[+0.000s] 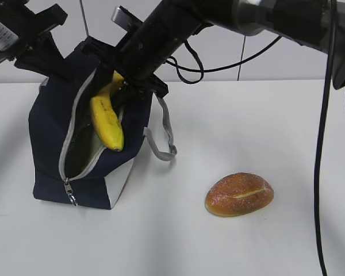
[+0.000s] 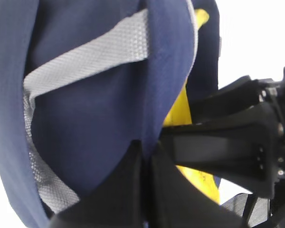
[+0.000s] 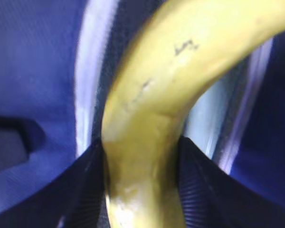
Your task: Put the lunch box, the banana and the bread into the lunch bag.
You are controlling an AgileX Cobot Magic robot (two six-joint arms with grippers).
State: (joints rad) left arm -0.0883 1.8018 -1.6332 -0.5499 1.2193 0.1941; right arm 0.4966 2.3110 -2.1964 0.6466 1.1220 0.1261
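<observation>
Nearest me on the white table [image 1: 178, 241] lies the bread [image 1: 239, 194], an oval golden-brown roll with a sugary crust; its long axis runs left to right and its pale slit faces up. Bare table surrounds it on every side, well apart from the bag.

Further back on the left stands the lunch bag [image 1: 52, 132], navy with a white lower panel, its grey zipper open from top to bottom and a grey handle hanging on the right. The banana [image 1: 106, 121] hangs in that opening, yellow with dark specks, its long axis nearly upright and its lower tip pointing down and slightly right, already inside the bag's dark interior. The right tool [image 3: 142, 180] is clamped on the banana's upper part, one finger on each side. At the bag's far top edge the left tool [image 2: 145, 161] is pinched together on the navy fabric.
</observation>
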